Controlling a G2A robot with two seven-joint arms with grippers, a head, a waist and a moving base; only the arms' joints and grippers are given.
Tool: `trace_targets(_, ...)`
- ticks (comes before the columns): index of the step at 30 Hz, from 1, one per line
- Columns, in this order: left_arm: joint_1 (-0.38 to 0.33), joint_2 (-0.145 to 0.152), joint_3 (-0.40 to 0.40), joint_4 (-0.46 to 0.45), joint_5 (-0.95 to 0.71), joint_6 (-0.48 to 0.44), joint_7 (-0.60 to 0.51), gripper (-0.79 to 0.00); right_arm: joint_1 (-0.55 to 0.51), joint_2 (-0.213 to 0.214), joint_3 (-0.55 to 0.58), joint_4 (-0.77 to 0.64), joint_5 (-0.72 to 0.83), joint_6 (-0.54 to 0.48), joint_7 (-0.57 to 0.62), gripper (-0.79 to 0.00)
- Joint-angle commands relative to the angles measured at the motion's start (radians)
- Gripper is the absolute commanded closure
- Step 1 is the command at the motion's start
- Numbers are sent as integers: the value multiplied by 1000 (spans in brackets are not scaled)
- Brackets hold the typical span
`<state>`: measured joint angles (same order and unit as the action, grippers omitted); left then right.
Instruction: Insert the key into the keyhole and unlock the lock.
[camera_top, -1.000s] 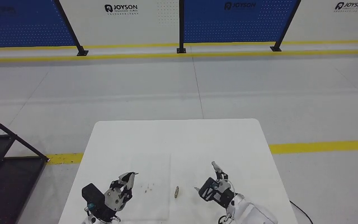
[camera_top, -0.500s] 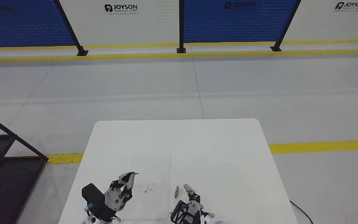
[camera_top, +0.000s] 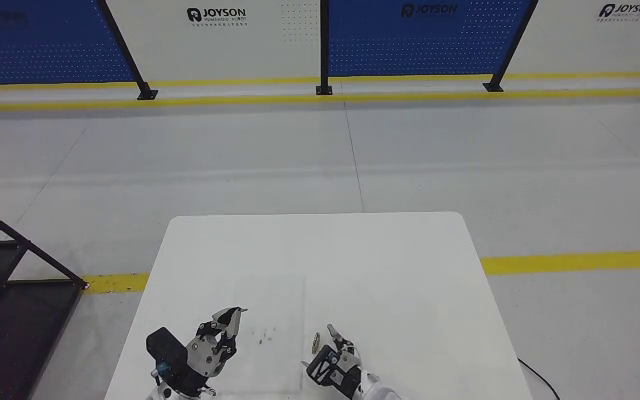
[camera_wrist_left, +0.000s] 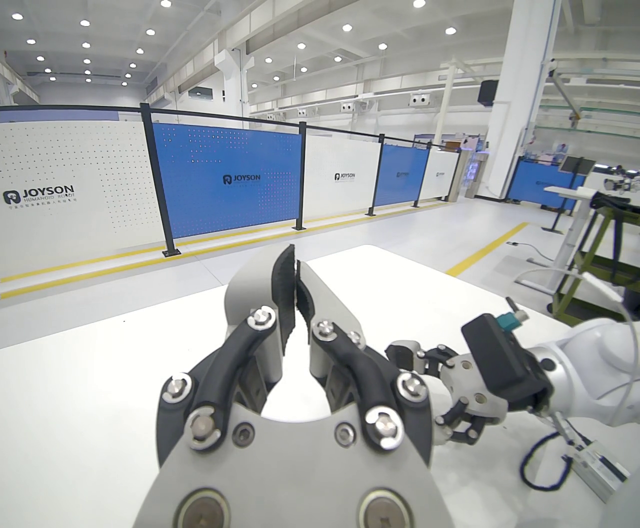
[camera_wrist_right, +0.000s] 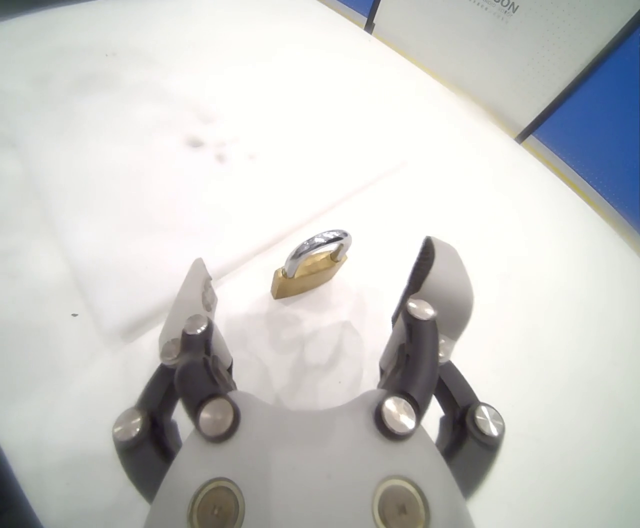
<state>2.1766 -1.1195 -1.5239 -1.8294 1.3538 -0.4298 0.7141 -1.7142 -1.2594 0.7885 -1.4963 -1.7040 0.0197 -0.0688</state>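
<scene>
Table (camera_top: 400, 260), lock (camera_wrist_right: 309, 274) (right gripper (camera_wrist_right: 315, 257) spread)

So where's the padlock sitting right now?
The brass padlock lies on the white table near the edge closest to the robot, just beyond the open fingers of the right gripper, beside the edge of a clear mat.
</scene>
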Motion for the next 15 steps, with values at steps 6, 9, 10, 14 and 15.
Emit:
trace_targets(6,0,0,0,0,0,0,0,0,16,-7,-10,23,9,26,10,-379)
trace_targets(9,0,0,0,0,0,0,0,0,22,-10,-14,29,15,25,20,-379)
trace_targets(10,0,0,0,0,0,0,0,0,24,-10,-15,30,14,23,22,-379)
trace_targets(14,0,0,0,0,0,0,0,0,30,-12,-20,37,16,16,30,-348)
trace_targets(15,0,0,0,0,0,0,0,0,32,-12,-21,39,17,16,30,-348)
